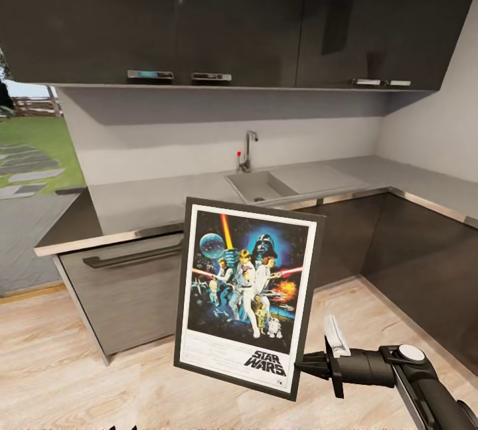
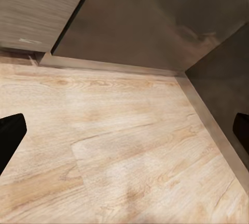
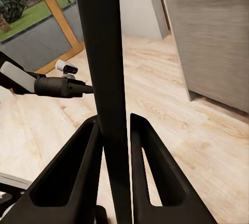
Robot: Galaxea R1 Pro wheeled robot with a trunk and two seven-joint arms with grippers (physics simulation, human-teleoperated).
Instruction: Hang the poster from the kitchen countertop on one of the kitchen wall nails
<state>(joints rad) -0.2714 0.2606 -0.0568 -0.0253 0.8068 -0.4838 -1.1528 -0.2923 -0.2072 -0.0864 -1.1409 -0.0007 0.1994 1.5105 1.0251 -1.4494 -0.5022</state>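
Poster point(image 1: 245, 297): black-framed, long axis near upright, held in the air in front of the kitchen countertop point(image 1: 166, 201), its right edge pinched between the fingers. Right gripper point(image 3: 115, 146): closed on that frame edge. Left gripper point(image 2: 124, 133): fingers spread, holding nothing, over the wood floor point(image 2: 114, 151).

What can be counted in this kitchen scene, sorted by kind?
Black-framed Star Wars poster, clamped at its edge by the right claw: 1
Inset grey sink: 1
Metal tap: 1
Long grey drawer handle: 1
Metal upper-cabinet handles: 4
Total: 8
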